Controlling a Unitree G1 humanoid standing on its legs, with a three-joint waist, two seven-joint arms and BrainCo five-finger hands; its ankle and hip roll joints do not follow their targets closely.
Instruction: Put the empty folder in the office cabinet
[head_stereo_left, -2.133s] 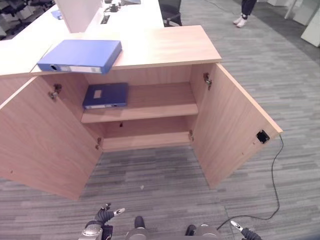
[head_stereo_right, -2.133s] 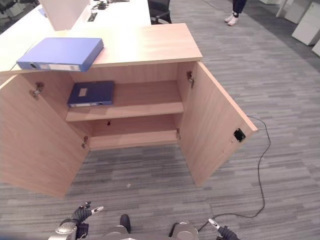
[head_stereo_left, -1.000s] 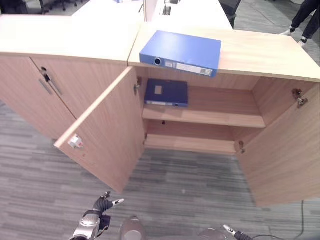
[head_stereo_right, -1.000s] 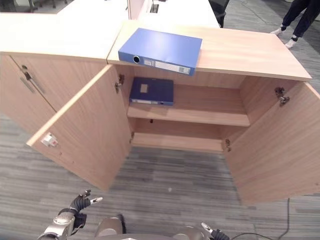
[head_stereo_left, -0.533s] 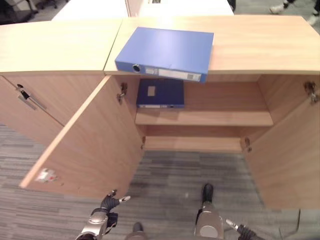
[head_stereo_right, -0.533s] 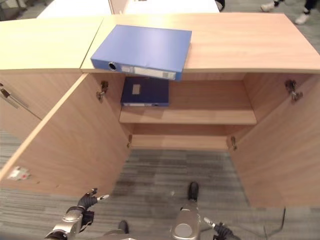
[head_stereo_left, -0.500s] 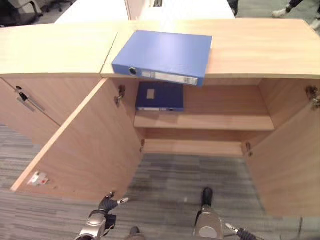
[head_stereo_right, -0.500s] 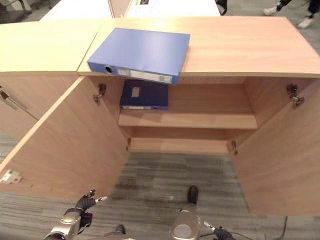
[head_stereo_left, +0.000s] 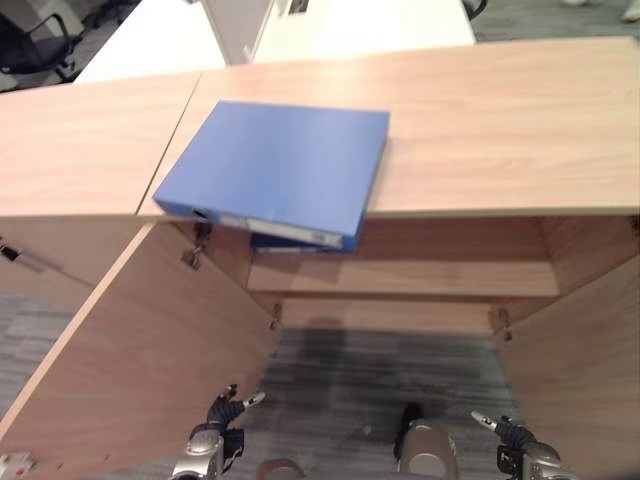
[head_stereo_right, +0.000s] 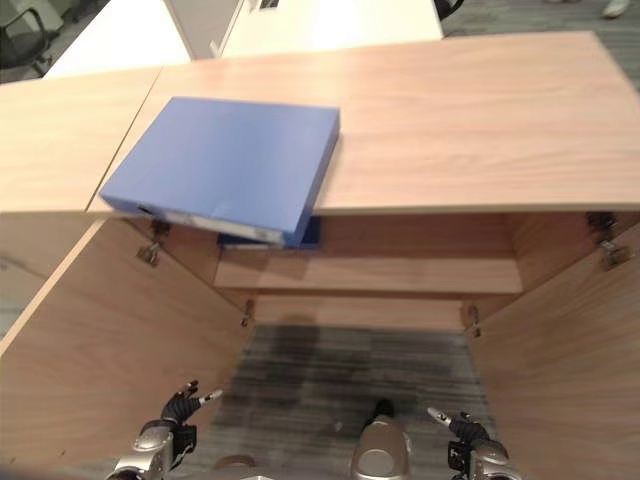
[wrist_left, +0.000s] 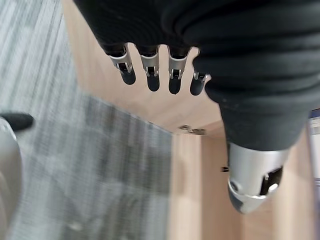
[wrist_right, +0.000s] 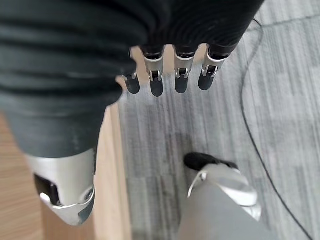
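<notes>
Cabinet (head_stereo_left: 400, 275) doors wide open; blue folder (head_stereo_left: 275, 170) overhangs opening.

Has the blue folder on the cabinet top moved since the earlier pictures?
No. The blue folder overhangs the cabinet top's front edge by the left door's hinge as before; the camera moved.

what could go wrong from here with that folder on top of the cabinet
The blue folder overhangs the cabinet top's front edge, so a clumsy nudge might tip it off. The shelf's left end already holds a darker folder, which may block insertion. Both doors stand open beside the left hand and right hand, risking bumps.
</notes>
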